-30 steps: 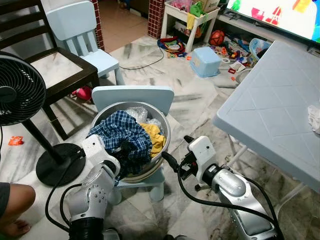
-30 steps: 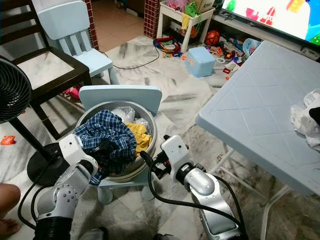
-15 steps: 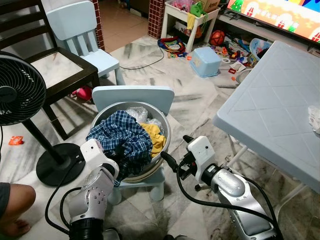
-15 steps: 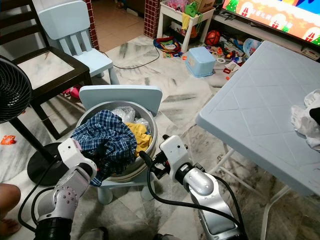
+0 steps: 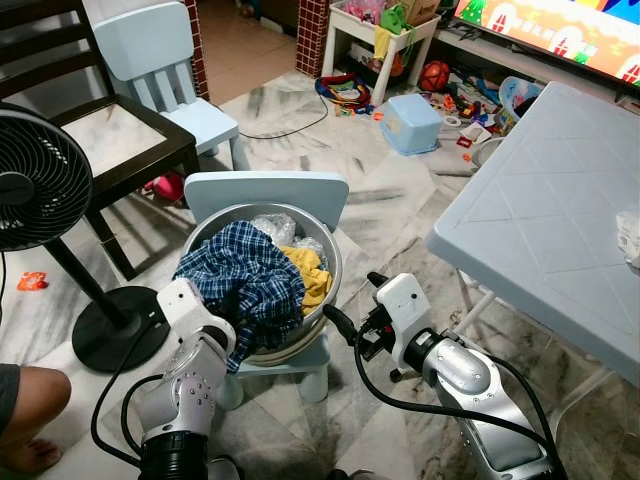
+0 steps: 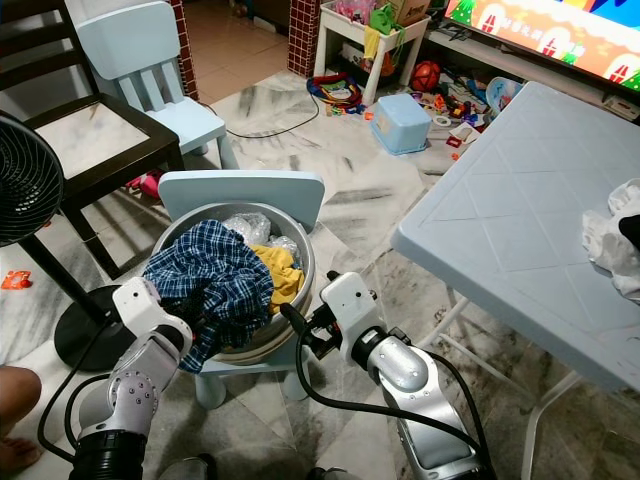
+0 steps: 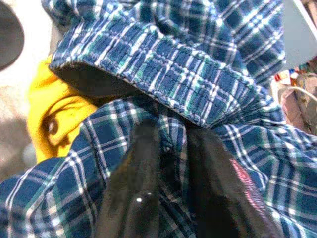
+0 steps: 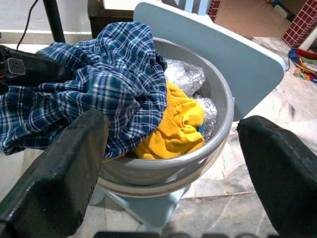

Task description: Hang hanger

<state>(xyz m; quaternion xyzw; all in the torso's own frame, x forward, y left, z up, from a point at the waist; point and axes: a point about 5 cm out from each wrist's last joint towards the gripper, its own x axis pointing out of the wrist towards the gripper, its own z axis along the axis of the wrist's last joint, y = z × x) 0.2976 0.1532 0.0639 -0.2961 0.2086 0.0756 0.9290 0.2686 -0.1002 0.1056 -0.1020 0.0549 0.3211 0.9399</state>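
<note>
The left gripper (image 7: 171,163) has its jaws pinched right down on a fold of the plaid shirt (image 5: 245,270), two black fingers (image 7: 133,188) nearly meeting with checked cloth squeezed between them, so that's a firm hold on fabric. The right gripper (image 8: 173,163) is the opposite, jaws spread wide and holding nothing, parked just beside the rim of the grey basin (image 6: 300,262) on its right side. As for the hanger itself, honestly I can't spot one anywhere, so if it's around it's probably buried under the laundry. The shirt is soft woven cotton, light and floppy, so it'll drape and drag whatever's tangled in it rather than lift clean; I'd guess a grab near the collar or a seam holds better than a loose fold. Under it sits a yellow garment (image 5: 308,272), also soft and crumpled, plus something silvery and crinkly at the back of the basin (image 8: 184,77), looks like foil or plastic wrap. The basin is smooth rounded plastic, sitting on a little pale blue kid's chair (image 5: 265,188) with a hard, glossy back. A pale blue table (image 5: 540,210) with an embossed diamond pattern stands off to the right.
</note>
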